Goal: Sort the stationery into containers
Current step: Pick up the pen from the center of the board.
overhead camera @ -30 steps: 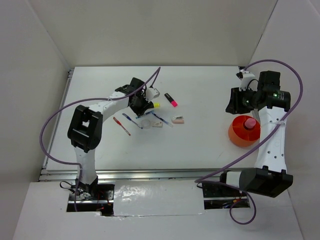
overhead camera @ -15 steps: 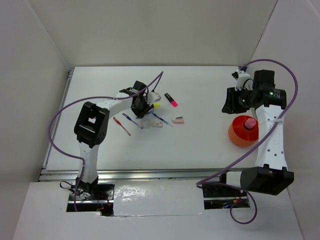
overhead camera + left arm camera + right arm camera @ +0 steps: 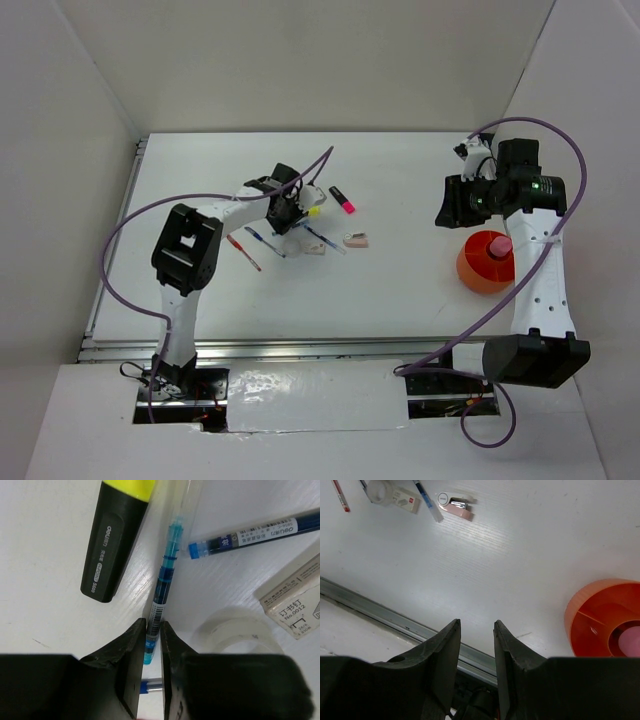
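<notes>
My left gripper (image 3: 287, 214) (image 3: 153, 630) is low over the stationery cluster. Its jaws are closed on the end of a thin blue pen (image 3: 164, 580), which still lies on the table. A black highlighter with a yellow cap (image 3: 117, 535) lies just left of the pen. A second blue pen (image 3: 255, 532), a clear tape ring (image 3: 235, 632) and a whitish box of staples (image 3: 297, 600) lie to its right. My right gripper (image 3: 447, 206) (image 3: 476, 630) is open and empty, above the table left of the orange cup (image 3: 478, 270) (image 3: 595, 615). The cup holds the pink tube (image 3: 497, 246).
A pink-capped highlighter (image 3: 343, 200), a red pen (image 3: 243, 252), a third blue pen (image 3: 322, 238) and a pinkish stapler (image 3: 355, 240) (image 3: 455, 502) lie around the cluster. The table's metal front rail (image 3: 395, 617) runs below my right gripper. White walls enclose the table.
My left gripper has lowered onto the pens. My right gripper has moved a little left, away from the orange cup.
</notes>
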Tool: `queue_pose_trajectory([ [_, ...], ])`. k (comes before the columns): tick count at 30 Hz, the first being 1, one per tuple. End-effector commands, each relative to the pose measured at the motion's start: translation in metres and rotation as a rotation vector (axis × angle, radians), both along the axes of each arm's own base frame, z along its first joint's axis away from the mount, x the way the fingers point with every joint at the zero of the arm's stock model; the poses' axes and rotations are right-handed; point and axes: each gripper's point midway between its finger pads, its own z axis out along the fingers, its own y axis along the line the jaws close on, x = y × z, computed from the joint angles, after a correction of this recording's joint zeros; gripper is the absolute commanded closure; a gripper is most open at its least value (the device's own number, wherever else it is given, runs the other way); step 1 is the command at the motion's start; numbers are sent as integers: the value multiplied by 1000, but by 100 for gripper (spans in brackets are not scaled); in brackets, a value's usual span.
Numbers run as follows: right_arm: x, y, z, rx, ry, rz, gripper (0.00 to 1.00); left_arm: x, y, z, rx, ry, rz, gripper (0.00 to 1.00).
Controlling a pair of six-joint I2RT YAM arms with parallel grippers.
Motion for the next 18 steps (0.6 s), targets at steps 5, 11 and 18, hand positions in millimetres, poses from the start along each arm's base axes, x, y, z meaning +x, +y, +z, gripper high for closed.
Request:
queue_pose_trajectory([
  [5, -3, 5, 11, 6, -40, 18, 60, -12, -2, -28, 39, 78, -36, 72],
  [11, -1, 10, 18, 29, -70, 36, 60, -5, -18, 15, -53, 25, -53, 89],
  [18, -3, 35, 42, 144, -192, 118, 60, 3, -55, 150, -308, -203, -134, 100],
])
